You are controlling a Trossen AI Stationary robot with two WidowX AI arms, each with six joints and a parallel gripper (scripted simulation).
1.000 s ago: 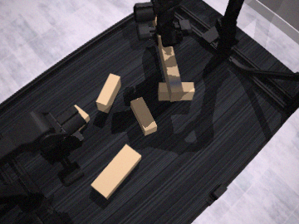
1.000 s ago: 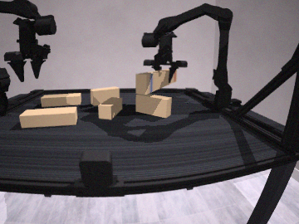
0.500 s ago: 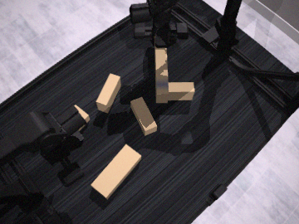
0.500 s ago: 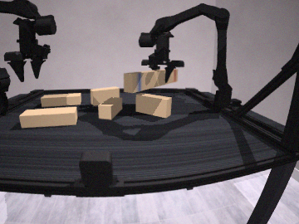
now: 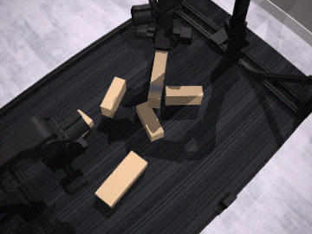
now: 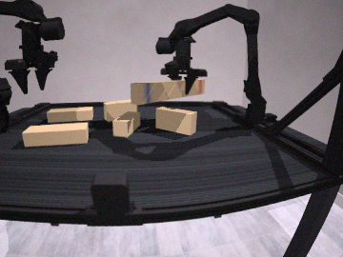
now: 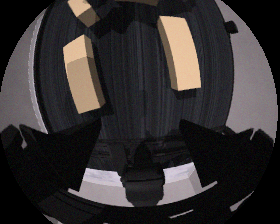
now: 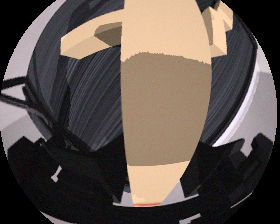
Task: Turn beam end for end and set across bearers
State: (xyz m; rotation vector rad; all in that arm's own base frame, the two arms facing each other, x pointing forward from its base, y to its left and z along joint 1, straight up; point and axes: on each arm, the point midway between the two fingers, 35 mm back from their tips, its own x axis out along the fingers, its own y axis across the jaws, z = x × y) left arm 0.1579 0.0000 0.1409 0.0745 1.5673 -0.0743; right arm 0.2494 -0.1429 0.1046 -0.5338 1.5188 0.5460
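the right gripper (image 5: 164,49) (image 6: 182,85) (image 8: 150,131) grasps the beam (image 5: 158,73) (image 6: 164,91) (image 8: 165,100) above the counter (image 5: 173,175) (image 6: 157,173); swinging or lowering it too soon could knock the right-hand block (image 5: 184,96) (image 6: 173,121), perhaps a bearer, out of place.

Beam (image 5: 159,73) (image 6: 167,91) (image 8: 165,110): long, straight, pale wood colour, blue band near one end, red band near the other. Clamped between the right arm's fingers (image 5: 184,34) (image 6: 190,84) near the red end, raised off the surface (image 5: 173,171) (image 6: 157,173) (image 7: 130,90) (image 8: 95,95), long side roughly level, blue end reaching out over the middle. Patchy shadow on it. Not across any pair of supports

Bearers: can't tell which of the shorter plain pale blocks are the two; all of those lie apart on the surface, at differing angles
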